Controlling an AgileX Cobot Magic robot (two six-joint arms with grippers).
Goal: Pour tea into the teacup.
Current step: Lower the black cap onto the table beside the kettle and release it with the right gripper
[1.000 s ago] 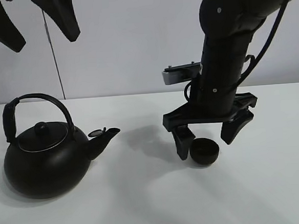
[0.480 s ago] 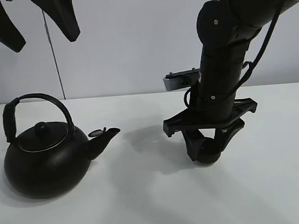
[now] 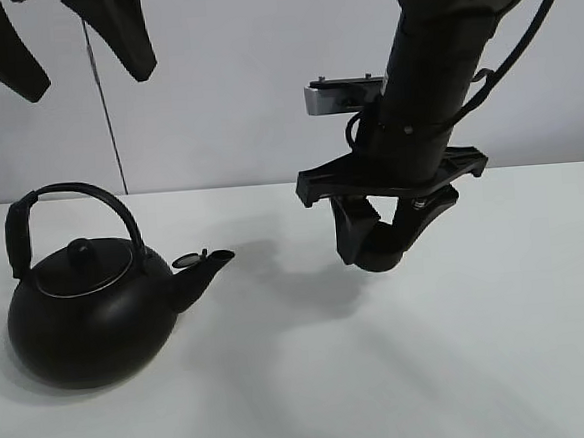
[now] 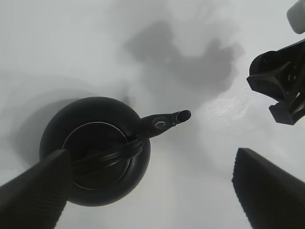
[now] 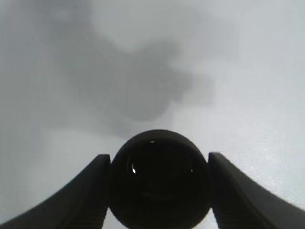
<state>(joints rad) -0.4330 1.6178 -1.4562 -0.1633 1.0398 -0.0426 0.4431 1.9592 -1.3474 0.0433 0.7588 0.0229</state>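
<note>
The small black teacup (image 3: 379,257) hangs above the white table, gripped between the fingers of my right gripper (image 3: 382,243). In the right wrist view the teacup (image 5: 158,186) sits snugly between both fingers (image 5: 93,191), rim up and showing a dark interior. The big black teapot (image 3: 88,318) stands on the table at the left, with its spout (image 3: 203,265) pointing right towards the cup. My left gripper (image 3: 87,81) is open and empty, high above the teapot. In the left wrist view the teapot (image 4: 95,152) lies off to the left, partly behind the left finger.
The white table (image 3: 285,400) spreads across the view, with a plain pale wall behind it. A thin cable (image 3: 108,122) hangs down behind the teapot. The right arm's body (image 4: 281,86) shows at the edge of the left wrist view.
My right gripper closed around the teacup on the table, then lifted it up and slightly left. The teapot and left gripper have not moved.
</note>
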